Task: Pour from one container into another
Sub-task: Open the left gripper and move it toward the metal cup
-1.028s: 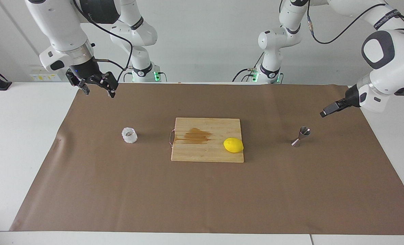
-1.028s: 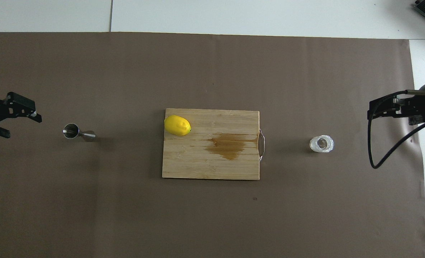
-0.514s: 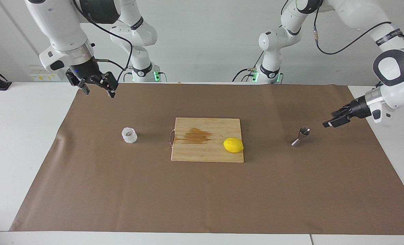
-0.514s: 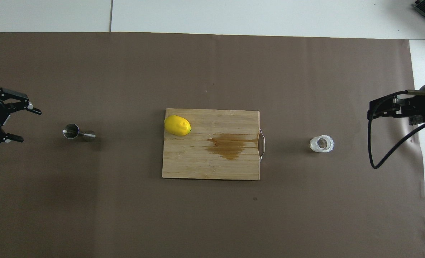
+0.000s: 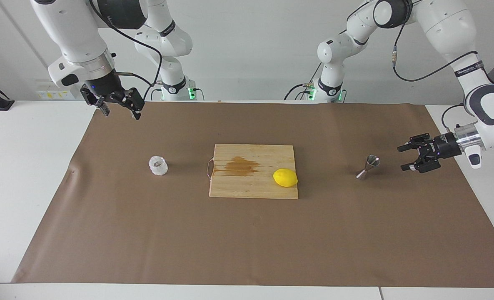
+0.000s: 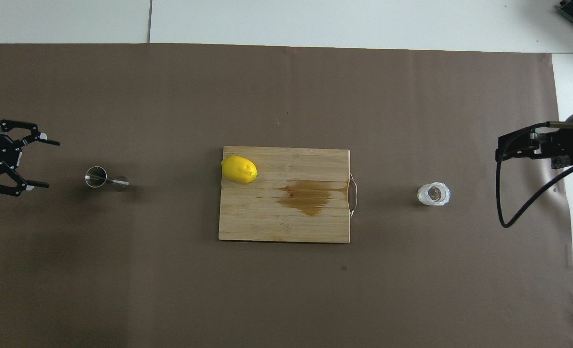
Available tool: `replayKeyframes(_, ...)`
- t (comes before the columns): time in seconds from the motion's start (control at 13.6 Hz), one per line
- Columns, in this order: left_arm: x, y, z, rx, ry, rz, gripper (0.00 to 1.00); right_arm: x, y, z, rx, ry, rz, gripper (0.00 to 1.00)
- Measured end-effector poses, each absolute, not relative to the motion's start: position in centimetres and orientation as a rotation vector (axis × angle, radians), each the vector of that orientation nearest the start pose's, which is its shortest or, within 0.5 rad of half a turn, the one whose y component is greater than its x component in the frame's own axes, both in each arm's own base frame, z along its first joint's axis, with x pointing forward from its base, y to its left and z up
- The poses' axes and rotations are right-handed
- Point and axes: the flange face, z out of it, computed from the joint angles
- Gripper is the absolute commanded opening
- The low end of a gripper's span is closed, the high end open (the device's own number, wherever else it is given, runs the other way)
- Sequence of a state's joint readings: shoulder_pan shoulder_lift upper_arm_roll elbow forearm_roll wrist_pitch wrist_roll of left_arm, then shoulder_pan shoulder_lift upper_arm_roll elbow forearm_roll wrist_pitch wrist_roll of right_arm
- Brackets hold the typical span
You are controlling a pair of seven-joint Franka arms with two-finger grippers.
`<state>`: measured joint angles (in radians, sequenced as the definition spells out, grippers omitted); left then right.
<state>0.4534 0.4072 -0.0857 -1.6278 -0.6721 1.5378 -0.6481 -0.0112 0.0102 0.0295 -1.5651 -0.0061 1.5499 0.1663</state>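
The whitish textured glass cup [image 5: 158, 165] [image 6: 434, 194] stands upright on the brown mat toward the right arm's end. My right gripper [image 5: 121, 113] [image 6: 499, 152] hangs open, high over the mat and well apart from the cup. The steel jigger [image 5: 368, 166] [image 6: 104, 180] stands upright toward the left arm's end. My left gripper [image 5: 402, 158] [image 6: 52, 163] is well above the mat beside the jigger. It is open, slants down and points at the jigger with a gap between them. Neither gripper holds anything.
A wooden cutting board [image 5: 253, 189] [image 6: 267, 227] with a brown wet stain lies in the middle of the mat between cup and jigger. A yellow lemon [image 5: 285, 178] [image 6: 239, 169] rests on the board's corner toward the jigger.
My left gripper has come down from above toward the jigger's height and turned to face it at a slant, still open. The right arm, cup, jigger and lemon have not moved.
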Motion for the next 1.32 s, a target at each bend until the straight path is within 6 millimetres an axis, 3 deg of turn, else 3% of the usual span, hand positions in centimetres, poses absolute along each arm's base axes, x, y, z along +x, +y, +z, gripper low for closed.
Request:
replayKeyframes(0.22,59.5,17.2,35.2,1.899,1.354,-0.789,1.00,55.5,0.9,62.0,-3.141,0.233,0.039,1.00)
replayKeyframes(0.51,59.0,16.4,32.5,1.765,1.370,-0.835,1.00,55.5,0.9,62.0,-3.141,0.233,0.039,1.00)
replayKeyframes(0.95,57.7,16.7,30.2,1.666,1.410,-0.862,1.00,55.5,0.9,62.0,-3.141,0.233,0.039,1.00)
replayKeyframes(1.32,55.8,18.3,28.5,1.601,1.455,-0.885,1.00,55.5,0.9,62.0,-3.141,0.233,0.039,1.00)
